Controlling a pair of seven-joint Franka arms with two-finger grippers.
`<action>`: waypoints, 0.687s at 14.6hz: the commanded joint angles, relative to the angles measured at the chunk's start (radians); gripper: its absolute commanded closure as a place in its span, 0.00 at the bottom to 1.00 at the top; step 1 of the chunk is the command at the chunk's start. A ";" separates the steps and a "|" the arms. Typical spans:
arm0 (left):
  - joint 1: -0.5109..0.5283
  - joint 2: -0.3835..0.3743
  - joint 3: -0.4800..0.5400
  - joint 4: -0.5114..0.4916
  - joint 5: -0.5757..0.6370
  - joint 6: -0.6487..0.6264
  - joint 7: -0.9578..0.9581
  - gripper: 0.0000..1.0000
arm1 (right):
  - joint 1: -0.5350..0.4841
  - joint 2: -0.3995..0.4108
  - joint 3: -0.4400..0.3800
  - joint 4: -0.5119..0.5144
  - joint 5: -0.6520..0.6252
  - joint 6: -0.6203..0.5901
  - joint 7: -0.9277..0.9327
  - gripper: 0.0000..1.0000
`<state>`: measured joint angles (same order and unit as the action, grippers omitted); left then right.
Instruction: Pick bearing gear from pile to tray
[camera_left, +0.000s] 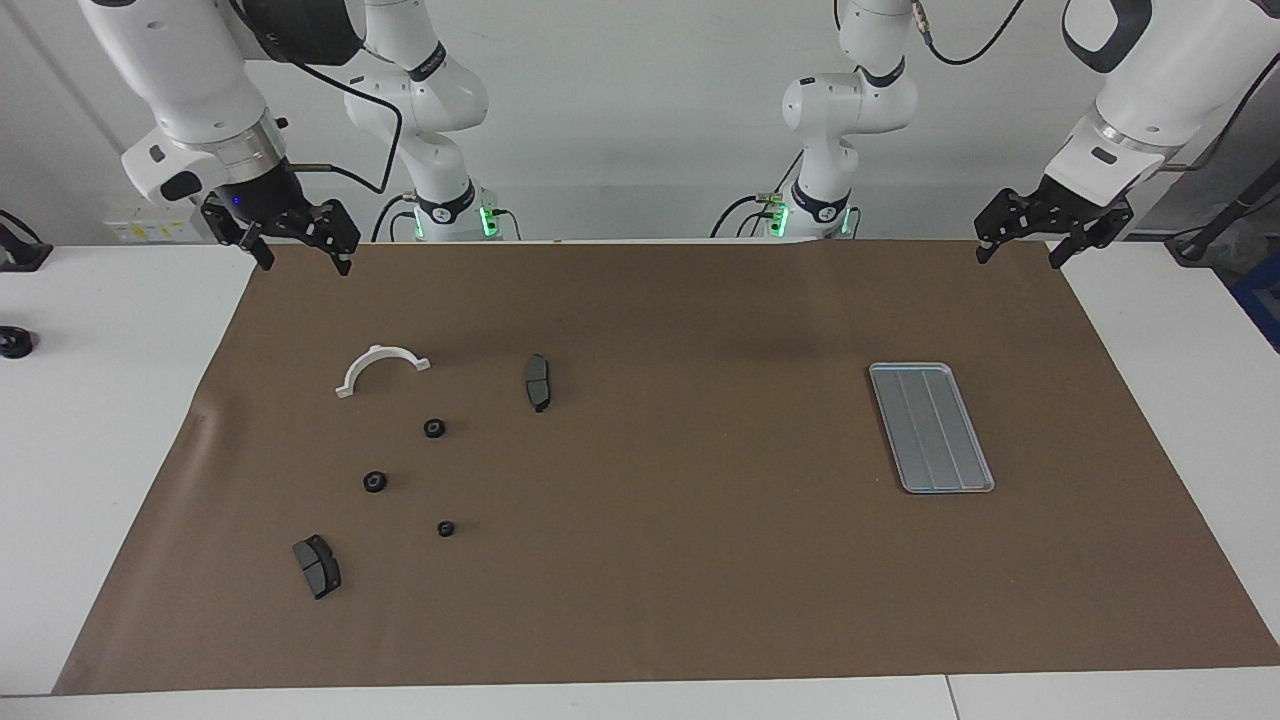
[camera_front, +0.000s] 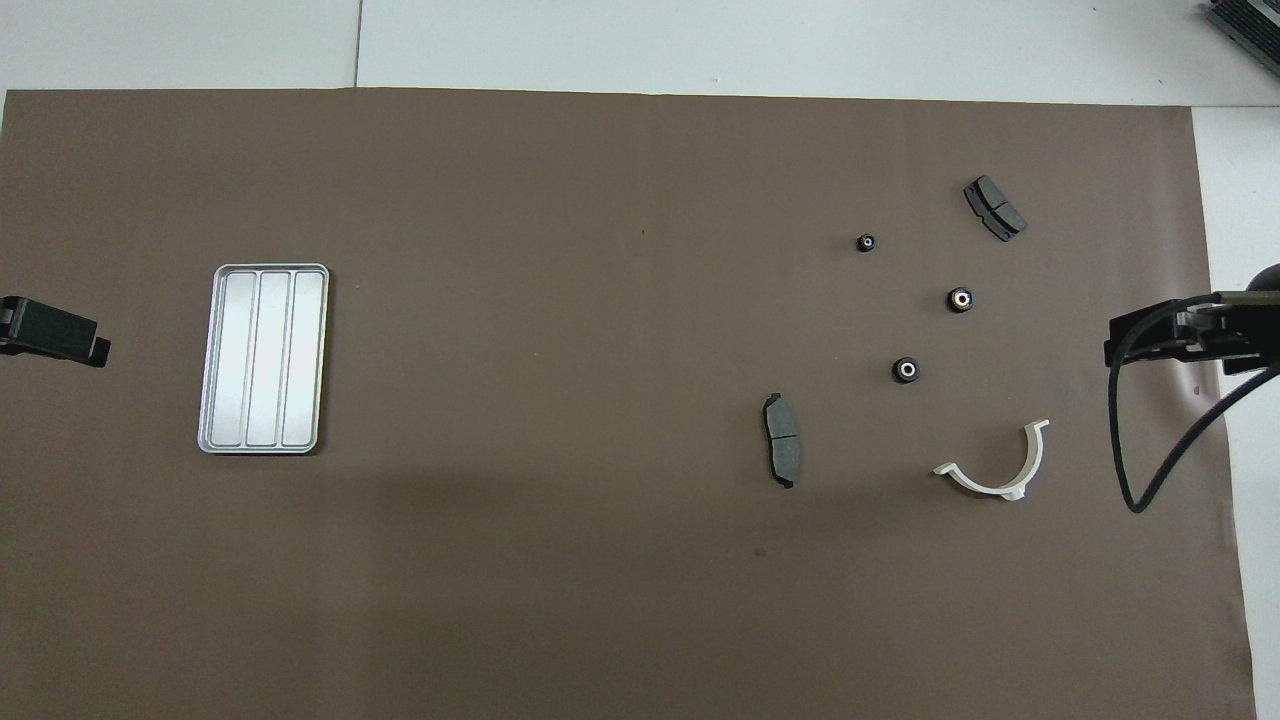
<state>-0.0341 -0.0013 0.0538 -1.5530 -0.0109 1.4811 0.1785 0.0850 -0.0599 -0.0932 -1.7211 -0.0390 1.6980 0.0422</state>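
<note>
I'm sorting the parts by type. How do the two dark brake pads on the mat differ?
The brake pad beside the white bracket lies nearer the robots and looks long and slim, while the brake pad at the pile's outer end lies farthest from them and looks shorter and broader. The first sits toward the table's middle; the second lies closer to the right arm's end. Both are dark grey, flat on the brown mat, untouched.

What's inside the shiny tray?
Nothing yet. The tray shows only its own grooves, with no part in it. The black rings lie on the brown mat. Whatever is under the tray is hidden.
</note>
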 joint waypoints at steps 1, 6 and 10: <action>0.007 -0.025 -0.002 -0.025 0.005 -0.002 0.010 0.00 | -0.005 -0.005 0.003 -0.083 0.031 0.132 -0.039 0.00; 0.007 -0.025 -0.002 -0.025 0.005 -0.002 0.010 0.00 | -0.004 0.216 0.029 -0.071 0.061 0.388 -0.041 0.00; 0.007 -0.025 -0.002 -0.025 0.005 -0.002 0.010 0.00 | -0.005 0.357 0.029 -0.075 0.062 0.541 -0.051 0.00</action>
<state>-0.0341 -0.0013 0.0538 -1.5530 -0.0109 1.4811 0.1785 0.0871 0.2433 -0.0641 -1.8092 -0.0063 2.1966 0.0329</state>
